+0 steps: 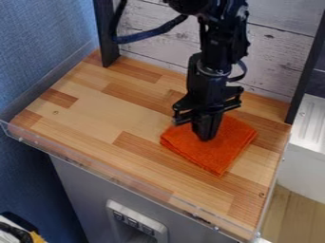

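Observation:
The black gripper (204,136) hangs down from the top of the camera view, over the right half of the wooden surface. Its tips are at about the middle of an orange cloth (219,152), close to or touching it. The cloth lies folded and flat, its layers visible along the lower left edge. Part of the cloth's far side is hidden behind the gripper. Whether any fabric is between the tips cannot be told.
The wooden tabletop (105,118) has a clear raised edging (95,170) along its front. Black posts (106,33) stand at the back left and back right, before a whitewashed plank wall (149,35). A white unit (304,152) stands beyond the right edge.

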Controlling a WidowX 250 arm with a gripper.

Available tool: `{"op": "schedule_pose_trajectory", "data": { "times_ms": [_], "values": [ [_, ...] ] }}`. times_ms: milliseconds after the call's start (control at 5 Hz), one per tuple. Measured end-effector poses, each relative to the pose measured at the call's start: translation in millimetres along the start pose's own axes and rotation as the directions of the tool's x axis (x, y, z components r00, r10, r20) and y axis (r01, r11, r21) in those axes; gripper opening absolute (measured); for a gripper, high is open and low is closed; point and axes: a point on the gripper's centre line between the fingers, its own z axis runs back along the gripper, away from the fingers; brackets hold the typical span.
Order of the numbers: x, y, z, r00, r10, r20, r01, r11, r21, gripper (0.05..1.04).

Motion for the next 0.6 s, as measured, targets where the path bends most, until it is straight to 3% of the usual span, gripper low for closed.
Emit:
{"op": "schedule_pose_trajectory", "data": {
  "times_ms": [200,600],
  "values": [
    [-6.8,-4.6,-7.1,1.0,-0.01,-0.017,0.011,1.0,0.015,0.059],
    [-10.8,-14.3,-17.2,0.998,-0.037,-0.054,0.037,0.999,0.001,0.059]
  ]
}}
